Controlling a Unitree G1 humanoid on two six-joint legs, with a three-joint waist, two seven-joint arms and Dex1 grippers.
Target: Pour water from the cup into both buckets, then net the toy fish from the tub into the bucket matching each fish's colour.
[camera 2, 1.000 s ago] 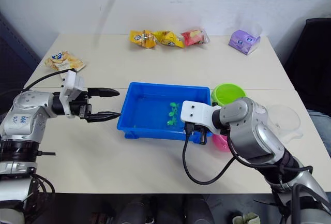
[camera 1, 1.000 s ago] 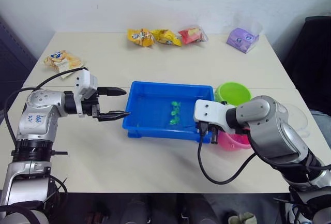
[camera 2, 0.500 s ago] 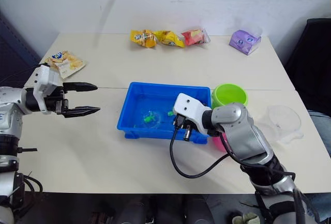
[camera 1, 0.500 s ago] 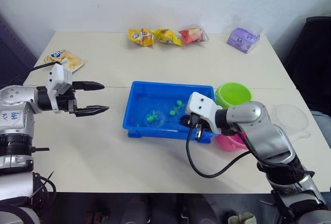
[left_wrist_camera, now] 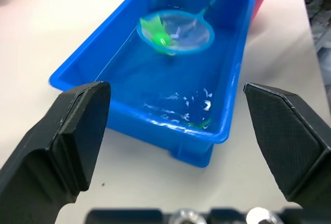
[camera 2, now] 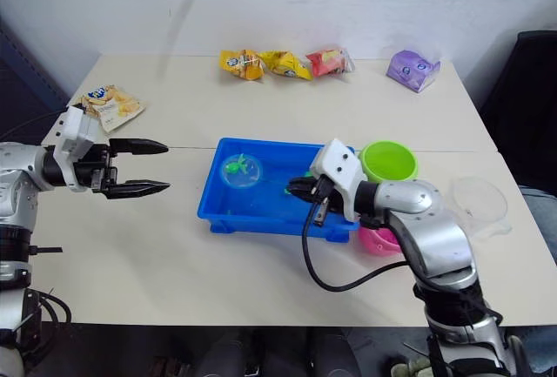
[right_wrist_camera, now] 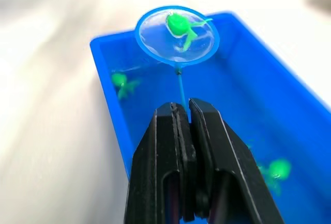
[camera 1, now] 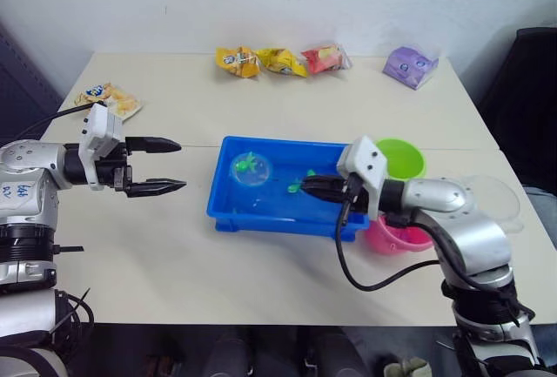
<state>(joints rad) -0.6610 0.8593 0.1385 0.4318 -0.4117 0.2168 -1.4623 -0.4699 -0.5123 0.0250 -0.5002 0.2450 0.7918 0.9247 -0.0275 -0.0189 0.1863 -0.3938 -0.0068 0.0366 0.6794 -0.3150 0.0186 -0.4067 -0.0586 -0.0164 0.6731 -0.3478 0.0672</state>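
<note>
My right gripper [camera 1: 306, 185] is shut on the thin handle of the net [camera 1: 251, 169]. The net's light blue hoop hangs over the far left part of the blue tub [camera 1: 261, 214]. One green toy fish [right_wrist_camera: 178, 24] lies in the net. More green fish [right_wrist_camera: 122, 80] float in the tub's water. The lime green bucket [camera 1: 397, 157] and the pink bucket [camera 1: 398, 234] stand at the tub's right end, behind my right arm. The clear cup [camera 2: 477, 199] sits further right. My left gripper [camera 1: 180, 164] stands open and empty, left of the tub.
Snack packets lie along the table's far edge: two yellow [camera 1: 237, 62], one red [camera 1: 323, 57] and a purple one [camera 1: 407, 65]. Another packet [camera 1: 106, 98] lies at the far left behind my left arm.
My right gripper has swung round and raised the net out of the water with a green fish in it, towards the tub's far left. My left gripper drew back left, away from the tub.
</note>
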